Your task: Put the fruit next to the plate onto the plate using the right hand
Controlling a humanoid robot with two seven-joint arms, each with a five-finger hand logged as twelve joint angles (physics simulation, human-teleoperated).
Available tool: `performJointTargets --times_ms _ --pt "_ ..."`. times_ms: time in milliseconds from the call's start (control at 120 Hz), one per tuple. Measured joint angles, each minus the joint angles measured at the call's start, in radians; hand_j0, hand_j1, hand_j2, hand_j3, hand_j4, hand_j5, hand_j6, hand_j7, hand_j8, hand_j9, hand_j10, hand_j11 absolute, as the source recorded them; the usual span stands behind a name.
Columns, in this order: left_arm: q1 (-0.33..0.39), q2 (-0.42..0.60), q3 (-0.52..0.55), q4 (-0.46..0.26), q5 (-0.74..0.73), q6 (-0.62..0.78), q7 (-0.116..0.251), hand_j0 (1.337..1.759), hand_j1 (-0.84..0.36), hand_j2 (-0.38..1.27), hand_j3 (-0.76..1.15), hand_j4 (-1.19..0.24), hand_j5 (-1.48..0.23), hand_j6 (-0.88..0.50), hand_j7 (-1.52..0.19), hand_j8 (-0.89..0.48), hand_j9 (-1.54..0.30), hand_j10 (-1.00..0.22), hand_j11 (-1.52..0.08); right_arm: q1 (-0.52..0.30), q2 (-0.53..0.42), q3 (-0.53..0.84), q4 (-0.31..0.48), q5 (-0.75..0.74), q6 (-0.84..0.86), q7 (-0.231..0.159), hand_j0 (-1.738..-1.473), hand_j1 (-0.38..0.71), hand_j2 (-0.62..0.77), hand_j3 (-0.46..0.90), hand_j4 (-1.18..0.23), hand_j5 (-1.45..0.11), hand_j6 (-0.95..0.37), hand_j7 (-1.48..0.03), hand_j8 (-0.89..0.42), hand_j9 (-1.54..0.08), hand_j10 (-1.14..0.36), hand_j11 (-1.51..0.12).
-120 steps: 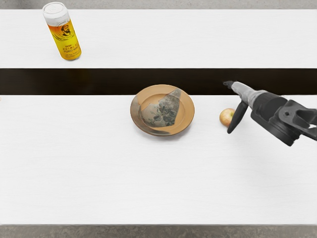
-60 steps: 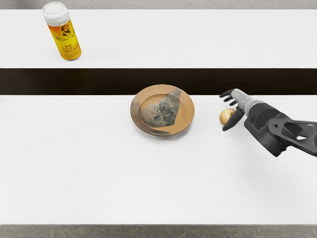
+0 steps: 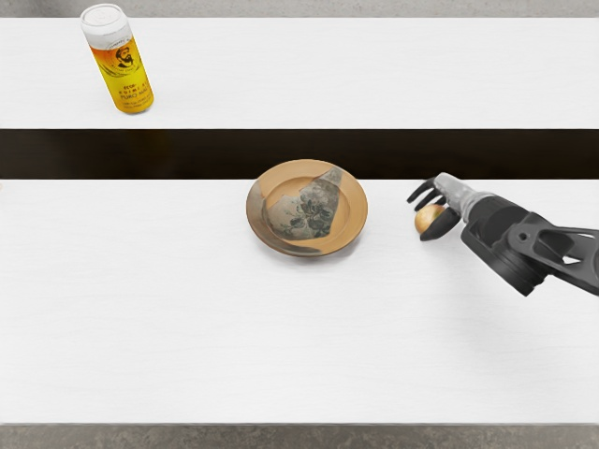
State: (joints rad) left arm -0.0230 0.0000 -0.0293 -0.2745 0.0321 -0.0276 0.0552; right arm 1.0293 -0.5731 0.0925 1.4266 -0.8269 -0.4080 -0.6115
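Yellow-tan fruit (image 3: 429, 219), small and round, is sitting on the near table (image 3: 281, 327), to the right of the plate (image 3: 352, 211) and apart from it, close to the table's far edge.

Right hand (image 3: 440, 199), dark with a grey wrist, is gripping the fruit: the fingers (image 3: 421, 194) are curling over its far side and the thumb is pressing in from the near side, so that only the left part of the fruit is showing. Right arm (image 3: 524, 245), dark grey and jointed, is entering from the right edge and lying low over the table.

Plate, brown-glazed and round, with a grey patterned patch across its middle and upper right, is resting flat at the centre of the scene with its far rim just reaching the table edge. It is holding nothing.

Near table, white with a faint grain, is spanning the full width of the view. Dark gap (image 3: 281, 153) is running as a band between it and a second white surface (image 3: 374, 75) behind.

Can (image 3: 117, 58), yellow-orange with a white top and a printed label, is standing on that far surface at the upper left, well apart from everything else.

Grey floor (image 3: 299, 438) is showing as a thin strip along the bottom edge.
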Motion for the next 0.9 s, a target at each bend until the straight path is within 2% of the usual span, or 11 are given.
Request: performJointTargets --times_ms 75,417,725,900 --pt "0.000 0.000 0.000 0.000 0.000 0.000 0.000 1.658 0.35 0.00 0.00 0.00 0.00 0.00 0.00 0.00 0.00 0.00 0.00 0.000 -0.001 0.002 0.001 0.000 0.010 -0.001 -1.655 0.24 -0.02 0.00 -0.54 -0.70 -0.54 -0.70 -0.37 -0.71 -0.41 -0.71" --pt "0.000 0.000 0.000 0.000 0.000 0.000 0.000 1.658 0.35 0.00 0.00 0.00 0.00 0.00 0.00 0.00 0.00 0.00 0.00 0.001 -0.003 0.011 0.007 0.003 0.036 -0.001 -1.653 0.29 0.20 0.00 -0.70 -0.90 -0.50 -0.90 -0.34 -0.91 -0.37 -0.93" --pt "0.000 0.000 0.000 0.000 0.000 0.000 0.000 1.658 0.35 0.00 0.00 0.00 0.00 0.00 0.00 0.00 0.00 0.00 0.00 0.013 -0.001 0.162 0.049 0.008 0.114 -0.001 -1.653 0.25 0.13 0.00 -0.71 -0.98 -0.50 -0.95 -0.32 -0.97 -0.36 -0.98" --pt "0.000 0.000 0.000 0.000 0.000 0.000 0.000 1.658 0.35 0.00 0.00 0.00 0.00 0.00 0.00 0.00 0.00 0.00 0.00 0.049 0.029 0.195 0.051 0.009 0.153 -0.001 -1.653 0.23 0.11 0.00 -0.71 -1.00 -0.50 -0.96 -0.32 -0.99 -0.37 -0.99"
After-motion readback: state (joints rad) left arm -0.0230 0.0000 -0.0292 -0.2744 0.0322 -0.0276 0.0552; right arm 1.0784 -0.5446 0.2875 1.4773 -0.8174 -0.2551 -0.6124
